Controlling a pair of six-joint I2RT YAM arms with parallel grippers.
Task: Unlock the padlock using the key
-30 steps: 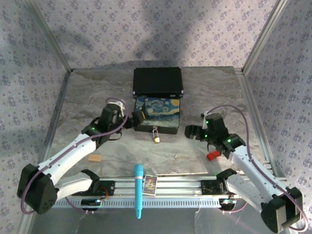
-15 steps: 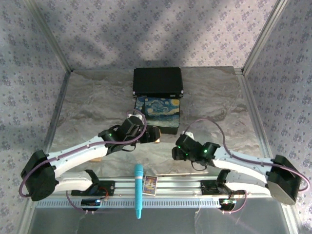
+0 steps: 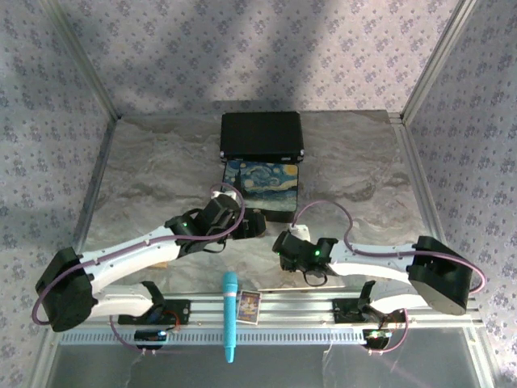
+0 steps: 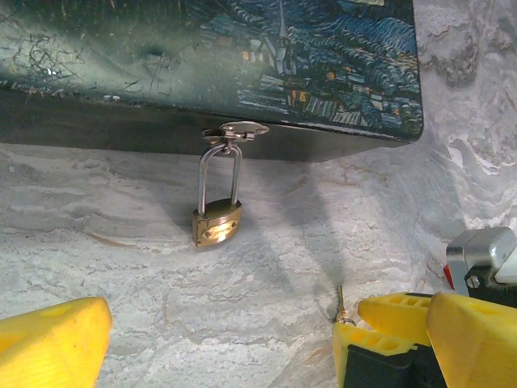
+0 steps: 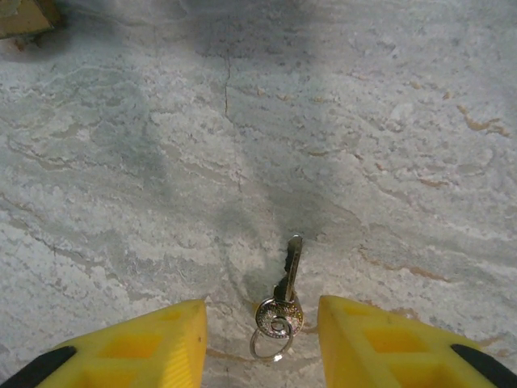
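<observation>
1. Jaws of the left tool (image 3: 252, 225) stand wide apart and hold nothing. The tool is well above the worktop (image 5: 363, 121), just in front of the painted box (image 3: 262, 182) and facing it.
2. Straight ahead of that tool, in the left wrist view, is the padlock (image 4: 216, 226). Its silver shackle (image 4: 218, 174) is threaded through the hasp (image 4: 234, 129) on the box's front edge, and the brass body seems to rest on the worktop, tipped slightly. The shackle looks seated, so I judge the padlock locked.
3. To the right of the padlock, the key (image 5: 284, 283) lies flat on the worktop with a small ring (image 5: 271, 346) through its head. Its blade points away from the right wrist camera.
4. The right tool (image 5: 258, 307) is open, with one yellow finger on each side of the key's head. It hovers close above the key and neither finger touches it.
5. The step in hand, as I read it, is picking up the key. The right tool is lined up over it, but the pinch is not yet made.
6. The next move calls for lowering the right tool until its fingertips nearly meet the worktop, then closing on the key's head. The key is thin and flat, so a high pinch may slide off or catch only the ring.
7. After that, the left tool would need to close on the padlock's body to steady it. The key would then have to be turned toward the keyhole, whose position I cannot make out.
</observation>
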